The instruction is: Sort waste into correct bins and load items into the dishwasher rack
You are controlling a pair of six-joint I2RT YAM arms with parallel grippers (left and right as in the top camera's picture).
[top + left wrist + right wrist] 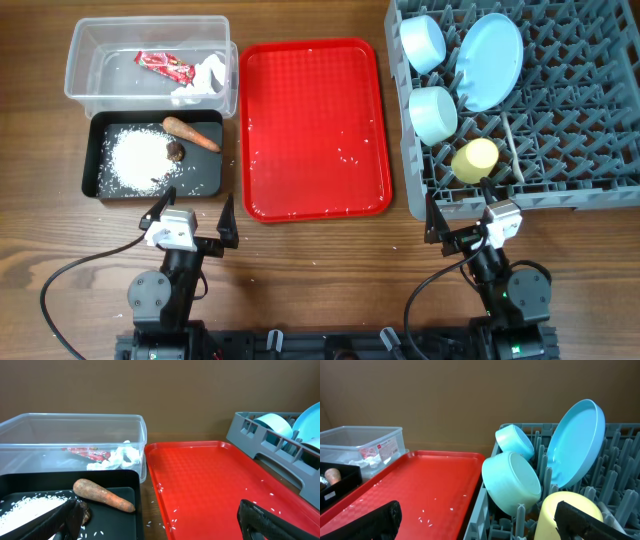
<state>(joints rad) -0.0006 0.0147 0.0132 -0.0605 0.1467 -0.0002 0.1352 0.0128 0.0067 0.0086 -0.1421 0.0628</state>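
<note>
- Red serving tray (312,100) — stray rice grains (345,155) lie ahead, between both sets of fingers; neither arm clearly nearer.
- Left gripper (197,203) spread wide, empty.
- Right gripper (457,197) likewise; yellow cup (475,158) just ahead, racked.

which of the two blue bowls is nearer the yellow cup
The bowl midway along the rack edge, right beside the yellow cup; the other bowl sits in the rack's far corner.

dishwasher rack (585,130): cut off top and right | brown lump (87,512): half hidden behind jaws
</note>
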